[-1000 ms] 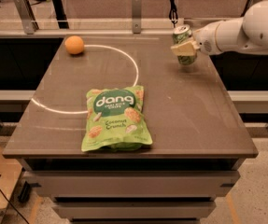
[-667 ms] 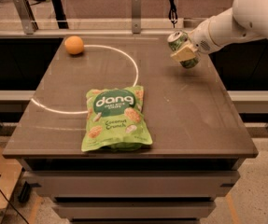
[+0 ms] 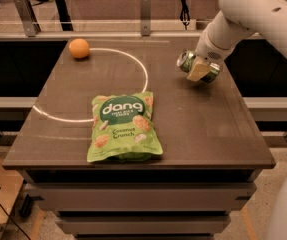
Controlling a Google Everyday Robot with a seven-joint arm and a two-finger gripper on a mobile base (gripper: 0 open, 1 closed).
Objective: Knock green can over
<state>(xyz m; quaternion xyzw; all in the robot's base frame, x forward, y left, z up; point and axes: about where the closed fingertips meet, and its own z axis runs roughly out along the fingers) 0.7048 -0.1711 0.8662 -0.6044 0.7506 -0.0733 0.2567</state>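
The green can (image 3: 185,60) is at the far right of the dark table (image 3: 208,129). It is tipped far over, almost on its side, with its silver top pointing left. My gripper (image 3: 199,69) comes in from the upper right on the white arm (image 3: 243,9) and is opening around the can. A tan finger pad (image 3: 197,72) lies across the can's front, and the other finger is hidden behind it. I cannot tell whether the can's lower end touches the table.
A flat green "dang" snack bag (image 3: 123,126) lies at the table's front middle. An orange ball (image 3: 79,48) sits at the far left corner. A white circle line (image 3: 144,69) is marked on the tabletop. Rails and posts stand behind the table.
The can has gone from upright to tipped far over to the left. The arm has swung upward and turned at the wrist, with the gripper staying on the can.
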